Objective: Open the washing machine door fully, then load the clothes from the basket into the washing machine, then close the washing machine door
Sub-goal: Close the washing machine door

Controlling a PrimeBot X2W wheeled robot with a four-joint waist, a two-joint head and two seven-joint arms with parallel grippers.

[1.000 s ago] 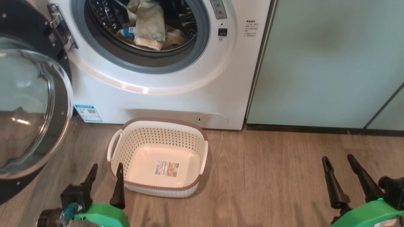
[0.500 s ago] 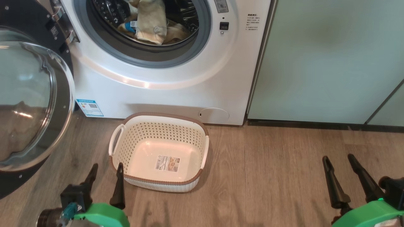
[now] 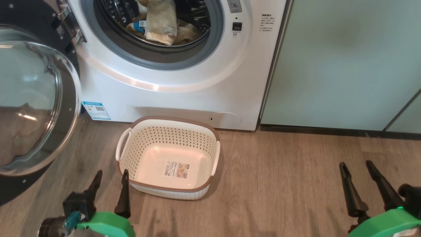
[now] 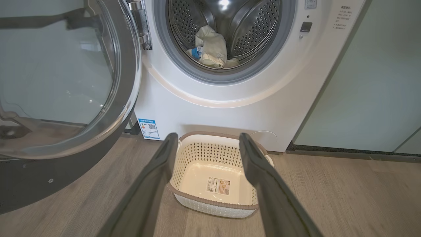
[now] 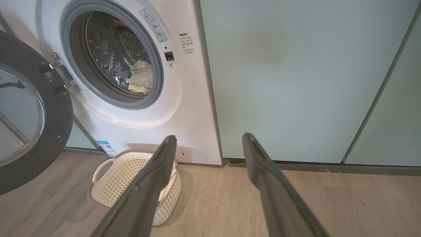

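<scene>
The washing machine [image 3: 184, 92] is seen at the far side of the scene, with pale green cabinet doors [image 3: 345, 59] just to its right. The washing machine door [image 3: 29, 98] is swung wide open on its hinge at the left of the drum mouth, so that its black ring and bulging glass centre are turned towards the near left. The clothes [image 3: 161, 23] are found inside the steel drum [image 4: 256, 29], heaped at its bottom just behind the grey rim; pale yellow cloth with a small blue part can be made out.

The basket [image 3: 171, 189] is placed on the wooden floor [image 3: 279, 184] directly in front of the machine, close to its base but not touching it. Its cream bottom is exposed, with the label sticker [image 3: 177, 169] lying flat on it. A blue-edged QR sticker [image 3: 96, 110] is seen on the machine's lower left corner, just to the left of the basket.

The left claw [image 3: 111, 172] is held at the near left, just beside the basket's near-left corner, its two dark fingers parted and nothing gripped between them. The right claw [image 3: 355, 164] is held at the near right, well apart from the basket, above the floor in front of the cabinet doors; it too is released, with its fingers spread and nothing held.
</scene>
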